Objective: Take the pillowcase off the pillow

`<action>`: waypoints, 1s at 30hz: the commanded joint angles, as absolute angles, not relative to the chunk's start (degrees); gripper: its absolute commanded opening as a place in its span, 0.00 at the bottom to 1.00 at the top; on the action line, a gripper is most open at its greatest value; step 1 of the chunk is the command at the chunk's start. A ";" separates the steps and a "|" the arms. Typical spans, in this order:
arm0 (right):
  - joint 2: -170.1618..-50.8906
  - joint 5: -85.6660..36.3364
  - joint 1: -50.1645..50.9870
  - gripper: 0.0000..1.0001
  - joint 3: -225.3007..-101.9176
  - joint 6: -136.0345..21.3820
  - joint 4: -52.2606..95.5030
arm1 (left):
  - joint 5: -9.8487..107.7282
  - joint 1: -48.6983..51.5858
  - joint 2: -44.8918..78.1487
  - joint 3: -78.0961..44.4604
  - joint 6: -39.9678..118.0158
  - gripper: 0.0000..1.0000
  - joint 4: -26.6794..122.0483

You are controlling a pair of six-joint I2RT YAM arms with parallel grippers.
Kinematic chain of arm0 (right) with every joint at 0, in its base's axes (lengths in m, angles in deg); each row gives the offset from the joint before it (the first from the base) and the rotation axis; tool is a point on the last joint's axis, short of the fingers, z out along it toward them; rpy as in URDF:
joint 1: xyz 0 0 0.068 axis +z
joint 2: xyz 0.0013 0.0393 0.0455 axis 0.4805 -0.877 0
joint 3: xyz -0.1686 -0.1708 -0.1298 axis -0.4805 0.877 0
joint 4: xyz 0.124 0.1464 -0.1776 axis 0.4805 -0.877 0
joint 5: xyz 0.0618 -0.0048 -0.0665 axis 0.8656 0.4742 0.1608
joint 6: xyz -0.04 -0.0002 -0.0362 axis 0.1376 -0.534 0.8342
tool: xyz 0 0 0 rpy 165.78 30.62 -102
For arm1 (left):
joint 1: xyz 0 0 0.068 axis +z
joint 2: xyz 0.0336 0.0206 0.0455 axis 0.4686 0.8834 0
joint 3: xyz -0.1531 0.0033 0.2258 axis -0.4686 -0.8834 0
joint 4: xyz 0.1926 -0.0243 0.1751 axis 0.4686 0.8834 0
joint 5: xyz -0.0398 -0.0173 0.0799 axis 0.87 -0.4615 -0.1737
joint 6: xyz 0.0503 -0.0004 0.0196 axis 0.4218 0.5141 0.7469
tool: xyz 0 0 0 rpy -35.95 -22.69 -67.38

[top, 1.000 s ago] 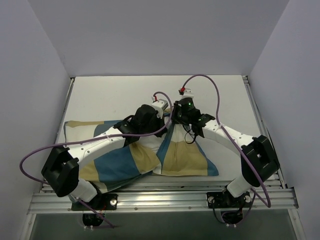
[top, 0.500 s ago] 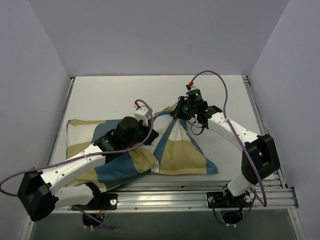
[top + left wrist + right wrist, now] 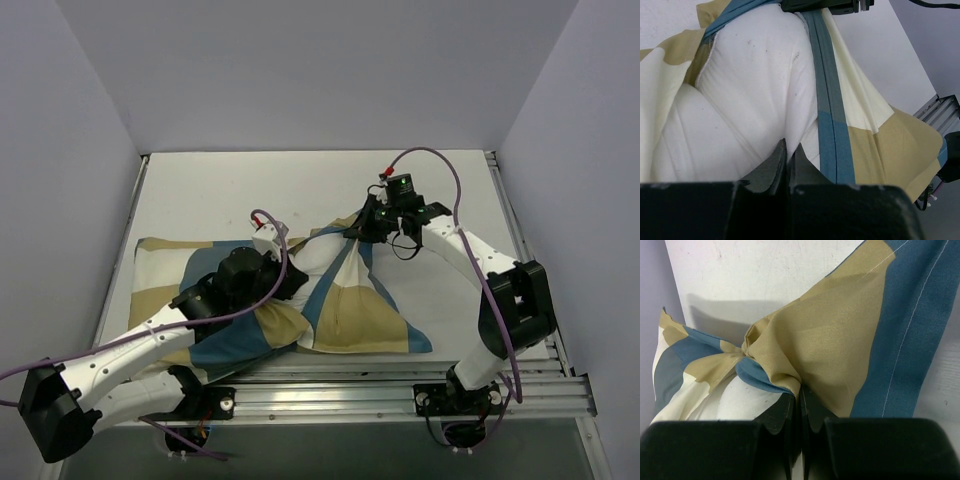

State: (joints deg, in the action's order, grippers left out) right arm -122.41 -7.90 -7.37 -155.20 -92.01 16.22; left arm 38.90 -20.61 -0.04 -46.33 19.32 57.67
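Your left gripper (image 3: 787, 149) has its jaws pressed together on a fold of the pillow (image 3: 322, 258), and creases in the white fabric run up from the fingertips. Your right gripper (image 3: 800, 393) is clamped on a bunched edge of the pillowcase (image 3: 350, 318), with tan and blue cloth gathered into a knot-like wad just ahead of the fingers. From above, you see the pillow lying on the table (image 3: 220, 195) towards its near side, most of it inside the checked cover. Only a patch of bare white shows at the opening between your two grippers. The cover spreads from the left side of the table across to the right, and its near edge lies just beside the metal rail (image 3: 330, 390). In the left wrist view a blue band of the cover runs down over the white cushion, with tan cloth draped to its right.
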 commanded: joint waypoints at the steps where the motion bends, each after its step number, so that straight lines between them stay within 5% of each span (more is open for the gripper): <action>1: -125.42 -42.85 -21.95 0.00 -158.29 -87.69 25.03 | 42.02 -22.95 -9.29 -47.77 15.98 0.02 81.60; 17: -127.53 -35.74 -26.78 0.00 -154.35 -87.25 24.15 | 36.03 -23.03 -20.98 -50.23 13.87 0.02 76.87; 25: -118.15 -31.07 -20.99 0.00 -150.38 -83.21 23.28 | 28.39 -22.95 -3.43 -43.73 18.17 0.02 64.31; 30: -110.23 -37.74 -11.69 0.19 -151.43 -82.59 16.95 | 28.28 -18.65 10.45 -36.88 19.67 0.02 59.82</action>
